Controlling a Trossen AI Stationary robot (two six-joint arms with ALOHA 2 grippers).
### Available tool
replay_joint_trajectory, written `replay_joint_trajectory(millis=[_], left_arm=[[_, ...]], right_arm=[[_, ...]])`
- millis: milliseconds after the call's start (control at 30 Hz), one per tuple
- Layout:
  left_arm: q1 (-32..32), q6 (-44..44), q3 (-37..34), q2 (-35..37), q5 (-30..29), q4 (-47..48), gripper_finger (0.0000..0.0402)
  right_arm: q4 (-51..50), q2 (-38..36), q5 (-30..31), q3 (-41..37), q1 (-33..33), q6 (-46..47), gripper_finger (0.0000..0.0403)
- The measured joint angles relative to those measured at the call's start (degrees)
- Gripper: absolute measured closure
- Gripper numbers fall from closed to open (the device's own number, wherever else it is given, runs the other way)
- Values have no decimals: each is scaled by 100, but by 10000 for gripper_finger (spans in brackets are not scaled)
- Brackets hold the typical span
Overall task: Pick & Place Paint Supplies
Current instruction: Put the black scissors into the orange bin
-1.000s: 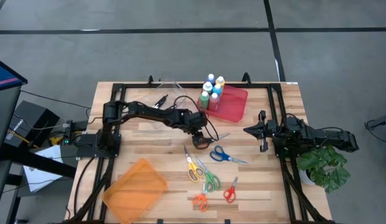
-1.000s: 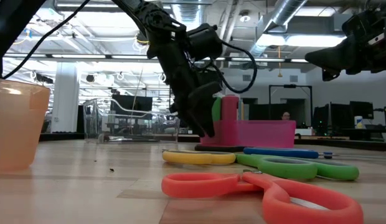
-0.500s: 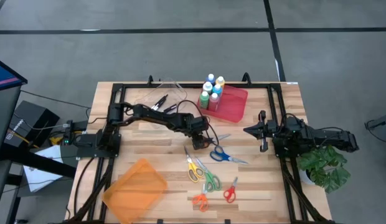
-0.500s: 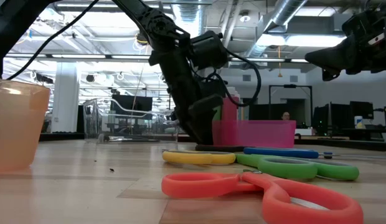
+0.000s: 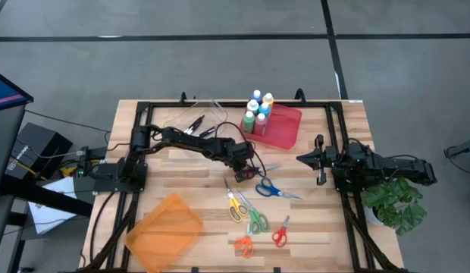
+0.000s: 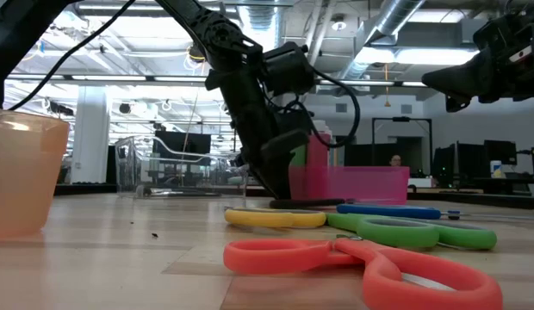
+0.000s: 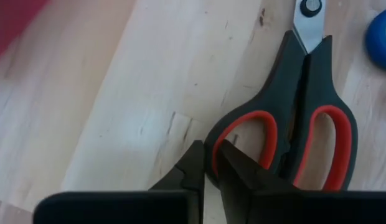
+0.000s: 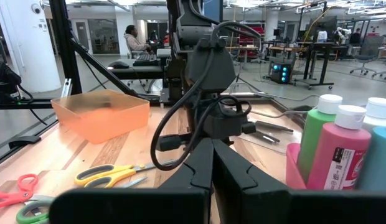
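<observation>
The left gripper [image 7: 208, 163] has pinched nearly closed on the handle loop of the black-and-red scissors [image 7: 299, 124] lying on the table [image 5: 182, 167]. The paint bottles [image 5: 258, 110] stand untouched in the red bin [image 5: 284, 127] just beyond it. Confirm a firm pinch, then lift straight up. The right gripper [image 8: 211, 165] waits closed.

Several coloured scissors [image 5: 254, 216] lie scattered on the wooden tabletop [image 5: 182, 182]; an orange bin [image 5: 164, 231] sits near one corner, a plant [image 5: 398, 203] beside another.
</observation>
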State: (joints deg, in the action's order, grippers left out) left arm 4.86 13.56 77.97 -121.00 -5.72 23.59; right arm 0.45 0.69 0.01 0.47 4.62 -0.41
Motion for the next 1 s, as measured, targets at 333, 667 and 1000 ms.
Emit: replay_joint_trajectory(millis=[333, 667, 1000], left_arm=[[-5, 587, -33, 1101, 212, 283, 390], [-49, 2364, -31, 3261, 672, 336, 389], [-283, 2752, -23, 5345, 705, -1100, 389]], right_arm=[[0, 0, 0, -2, 1, -1, 403], [0, 0, 0, 0, 2, 0, 403], [4, -4, 0, -2, 0, 0, 403]])
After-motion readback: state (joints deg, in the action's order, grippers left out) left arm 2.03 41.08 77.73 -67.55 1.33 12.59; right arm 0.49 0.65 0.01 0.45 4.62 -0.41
